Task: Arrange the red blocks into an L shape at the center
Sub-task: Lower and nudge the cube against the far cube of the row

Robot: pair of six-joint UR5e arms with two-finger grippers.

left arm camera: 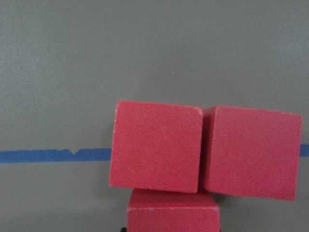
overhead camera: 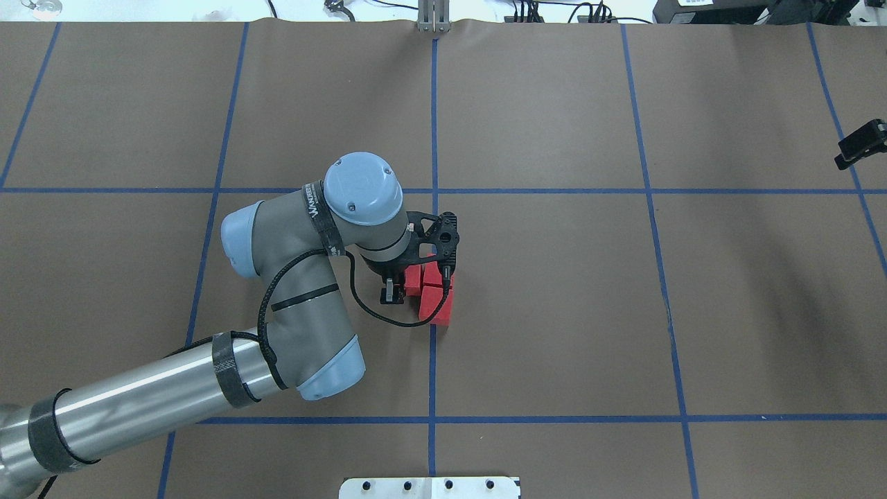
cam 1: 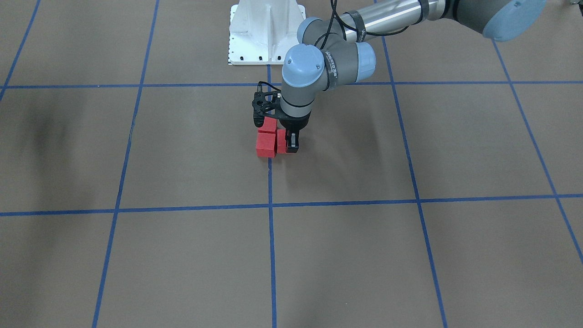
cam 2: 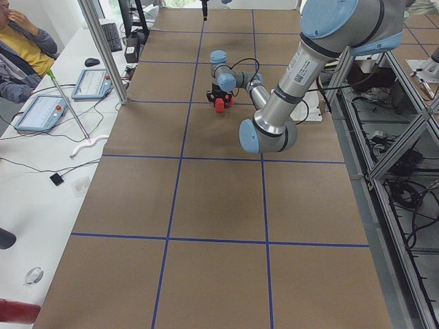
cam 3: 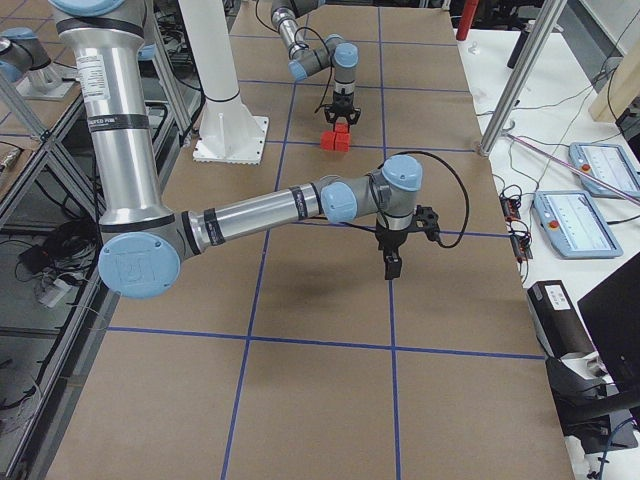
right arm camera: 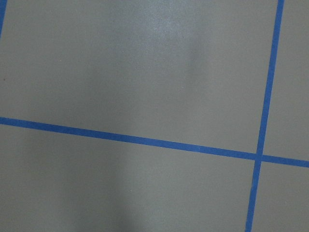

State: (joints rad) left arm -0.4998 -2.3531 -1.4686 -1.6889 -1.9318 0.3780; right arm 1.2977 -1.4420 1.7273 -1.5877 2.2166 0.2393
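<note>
Three red blocks (cam 1: pixel 266 145) sat bunched together at the center (cam 1: pixel 246 177) of the worktop (cam 1: pixel 182 255), on the middle line of blue tape (cam 1: pixel 272 255). They were plain matte cubes with crisp edges and a faintly grainy skin. In the left wrist view two stood side by side over the tape with their faces touching. The right-hand block (left arm camera: pixel 251 152) stood square with the left-hand block (left arm camera: pixel 157 145). The third block (left arm camera: pixel 174 212) butted against the lower face of the left-hand one, a little off its edges, so the three made a rough L.

The left claw (cam 1: pixel 287 142) stood low at the group, on the third block's side, with one black finger (cam 1: pixel 293 142) just beside that cube. The claw was clamped on the cube. The left arm (overhead camera: pixel 208 388) was a brushed metal tube with grey joints, pale blue caps and a looped black cable.

The right claw (cam 3: pixel 392 262) hung above bare worktop near a tape crossing, well apart from the cubes. Whether its jaws were parted could not be told. The worktop was a dull, smooth, paper-like brown sheet, ruled into big squares by the tape. A white metal base (cam 1: pixel 266 32) with a bolted flange stood at its robot side.
</note>
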